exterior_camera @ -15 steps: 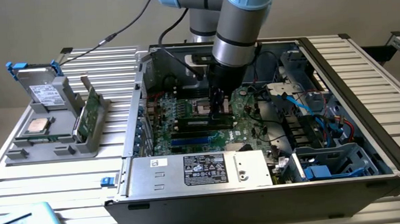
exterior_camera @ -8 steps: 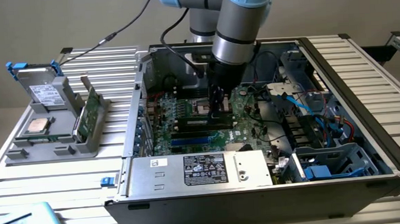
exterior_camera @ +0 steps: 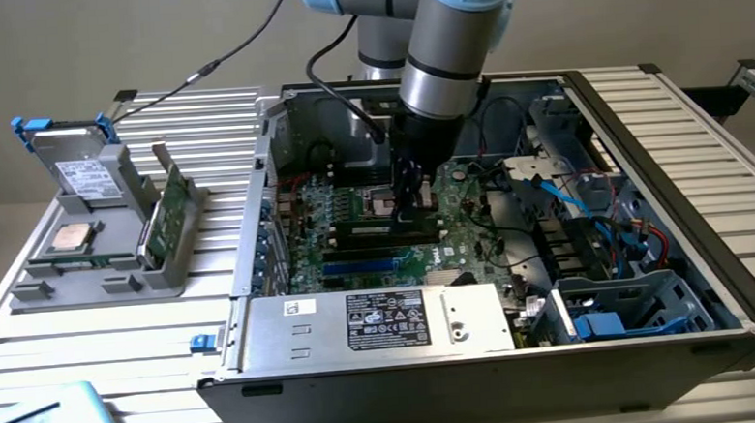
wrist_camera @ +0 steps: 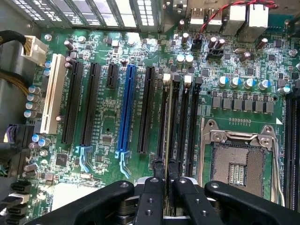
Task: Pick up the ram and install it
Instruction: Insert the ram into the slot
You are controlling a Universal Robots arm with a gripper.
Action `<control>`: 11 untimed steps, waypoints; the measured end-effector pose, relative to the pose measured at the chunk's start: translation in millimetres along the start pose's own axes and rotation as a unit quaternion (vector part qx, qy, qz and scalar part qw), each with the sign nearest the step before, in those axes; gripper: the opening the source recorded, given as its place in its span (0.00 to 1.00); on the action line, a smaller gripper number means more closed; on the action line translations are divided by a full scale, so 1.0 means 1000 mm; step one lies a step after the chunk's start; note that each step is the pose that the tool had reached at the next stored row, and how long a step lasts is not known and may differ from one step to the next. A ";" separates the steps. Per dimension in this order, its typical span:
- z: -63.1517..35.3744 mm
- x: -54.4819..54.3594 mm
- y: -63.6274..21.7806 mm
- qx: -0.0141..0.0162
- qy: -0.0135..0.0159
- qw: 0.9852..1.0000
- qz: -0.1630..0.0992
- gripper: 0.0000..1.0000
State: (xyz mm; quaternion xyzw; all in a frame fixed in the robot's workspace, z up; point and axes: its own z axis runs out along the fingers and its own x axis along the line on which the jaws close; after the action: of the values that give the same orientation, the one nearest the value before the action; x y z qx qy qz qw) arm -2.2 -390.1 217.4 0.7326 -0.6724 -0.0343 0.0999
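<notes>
On the exterior view's left we see a grey plastic tray (exterior_camera: pixel 33 293); mid-frame the gripper (exterior_camera: pixel 410 210) reaches into the open metal case (exterior_camera: pixel 491 390). Its matte black fingers (wrist_camera: pixel 152 197) pinch what looks like the ram (wrist_camera: pixel 165 131), a thin dark strip seen edge-on between them, over a long black slot (wrist_camera: pixel 180 122)

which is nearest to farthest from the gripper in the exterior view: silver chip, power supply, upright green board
From the gripper:
1. power supply, inside the case, close by
2. green board, upright in the tray at the exterior view's left
3. silver chip, flat in that tray, farther left
</notes>
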 end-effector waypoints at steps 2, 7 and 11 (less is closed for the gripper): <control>-0.0002 0.000 0.0001 0.000 0.000 1.000 0.000 0.14; -0.0054 0.000 0.0014 0.000 0.001 1.000 0.000 0.14; -0.0117 0.000 0.0030 0.000 0.001 1.000 0.000 0.14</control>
State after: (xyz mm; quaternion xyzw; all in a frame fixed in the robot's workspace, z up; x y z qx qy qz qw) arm -3.0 -389.4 229.4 0.7325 -0.6724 -0.0339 0.1005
